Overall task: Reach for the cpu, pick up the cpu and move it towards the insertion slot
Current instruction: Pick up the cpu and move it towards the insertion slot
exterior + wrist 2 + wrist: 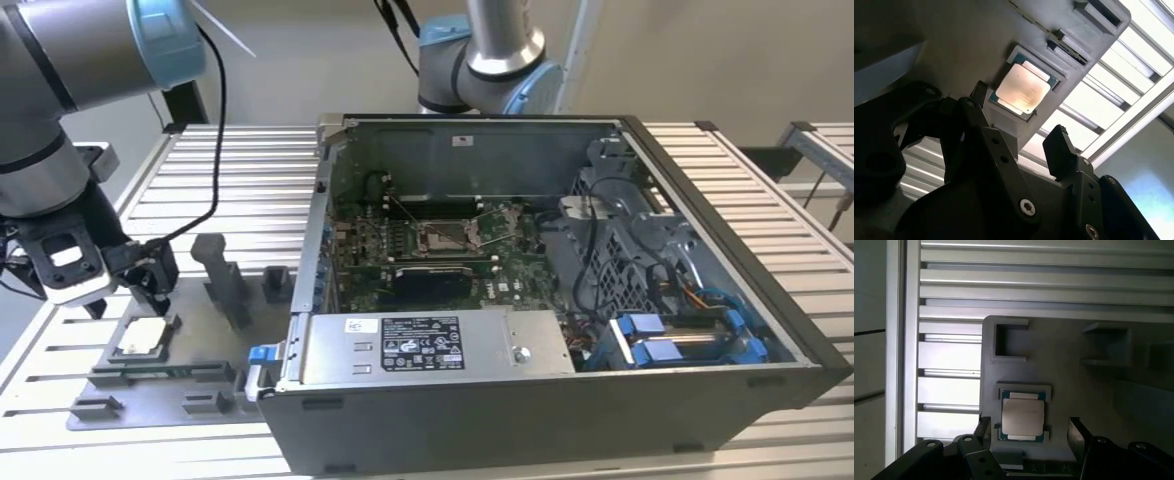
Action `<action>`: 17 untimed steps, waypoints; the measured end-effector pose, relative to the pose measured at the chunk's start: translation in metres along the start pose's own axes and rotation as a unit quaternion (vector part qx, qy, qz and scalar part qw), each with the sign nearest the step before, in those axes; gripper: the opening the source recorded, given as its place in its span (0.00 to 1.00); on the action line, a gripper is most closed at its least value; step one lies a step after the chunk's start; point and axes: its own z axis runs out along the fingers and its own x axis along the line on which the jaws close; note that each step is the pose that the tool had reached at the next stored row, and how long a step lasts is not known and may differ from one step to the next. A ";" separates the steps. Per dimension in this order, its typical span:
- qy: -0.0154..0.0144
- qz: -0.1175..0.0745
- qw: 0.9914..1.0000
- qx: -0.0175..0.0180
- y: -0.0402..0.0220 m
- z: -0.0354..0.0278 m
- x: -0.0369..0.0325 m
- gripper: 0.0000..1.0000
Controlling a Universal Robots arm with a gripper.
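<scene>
The cpu [143, 340], a small square chip with a pale metal face, lies flat in its seat on the grey fixture plate [200, 375] at the exterior view's left. My gripper [127, 298] hangs just above it, open, with one finger on either side and nothing held. In both wrist views the cpu [1021, 90] [1023, 417] sits between the black fingertips [1059, 135] [1075, 432] of the gripper [1019, 112] [1030, 430], apart from them. The insertion slot [447, 235] is the silvery-framed socket on the green board inside the open case.
The open computer case [561, 400] takes up the middle and the exterior view's right, with a power supply [420, 345] at its front. Upright grey blocks [220, 280] stand on the fixture plate beside the cpu. A second arm [487, 60] stands behind the case. The table [254, 170] is slatted metal.
</scene>
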 end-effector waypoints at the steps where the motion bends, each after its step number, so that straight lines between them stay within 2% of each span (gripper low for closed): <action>1: 0.000 0.000 1.000 0.000 -0.0005 0.0015 0.0000 1.00; 10: 0.000 0.000 1.000 0.000 -0.0045 0.0151 0.0001 1.00; 17: 0.000 0.000 1.000 0.000 -0.0050 0.0229 0.0000 1.00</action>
